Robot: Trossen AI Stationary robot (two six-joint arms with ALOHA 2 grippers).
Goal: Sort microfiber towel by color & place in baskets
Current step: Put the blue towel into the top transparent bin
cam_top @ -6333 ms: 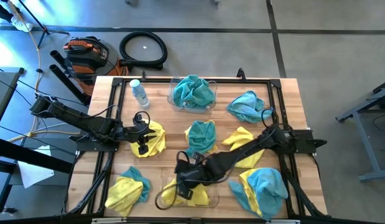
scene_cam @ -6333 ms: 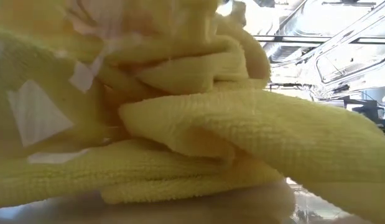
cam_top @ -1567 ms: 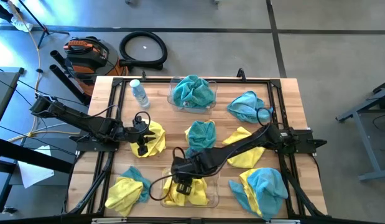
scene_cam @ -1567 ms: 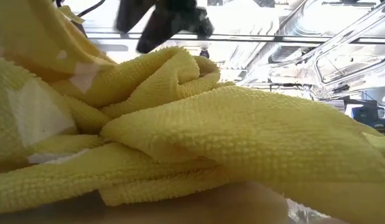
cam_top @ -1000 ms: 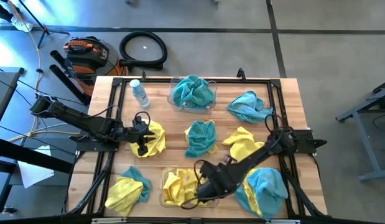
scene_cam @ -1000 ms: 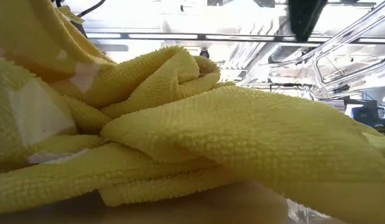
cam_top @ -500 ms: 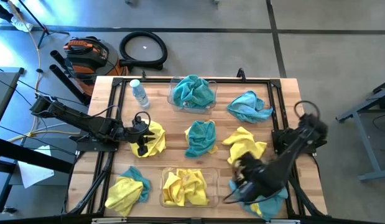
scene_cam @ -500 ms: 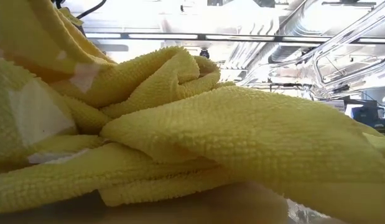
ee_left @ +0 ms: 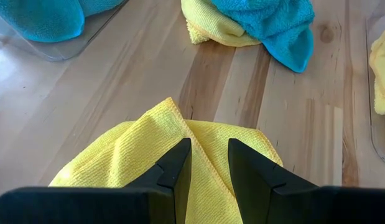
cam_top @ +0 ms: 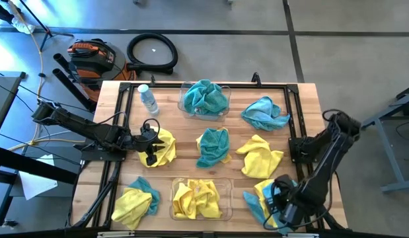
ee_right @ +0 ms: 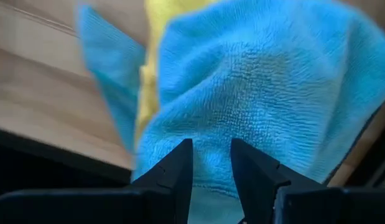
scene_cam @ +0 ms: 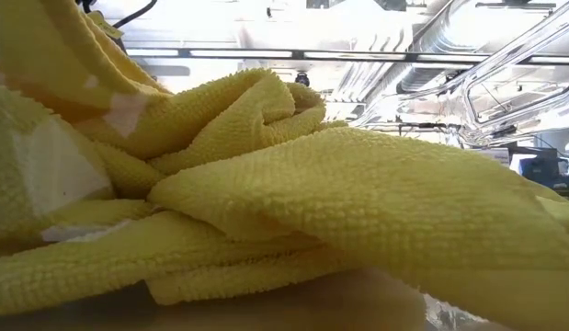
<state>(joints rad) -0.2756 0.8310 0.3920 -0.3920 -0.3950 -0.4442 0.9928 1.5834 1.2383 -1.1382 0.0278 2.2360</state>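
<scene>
Yellow towels [cam_top: 196, 198] were piled in the near basket [cam_top: 226, 210] at 6 o'clock, teal ones [cam_top: 205, 96] in the far basket [cam_top: 184, 106] at 12. Loose cloths were all over the table [cam_top: 303, 99]. The right gripper [ee_right: 209, 165] hung over a teal towel [ee_right: 260, 93] at 5 o'clock, fingers a narrow gap apart, pinching nothing. The left gripper [ee_left: 208, 163] sat over a yellow towel [ee_left: 142, 149] at 9, also slightly parted. A water bottle [cam_top: 147, 98] stood at 11. The low view was blocked by yellow cloth [scene_cam: 339, 202]
</scene>
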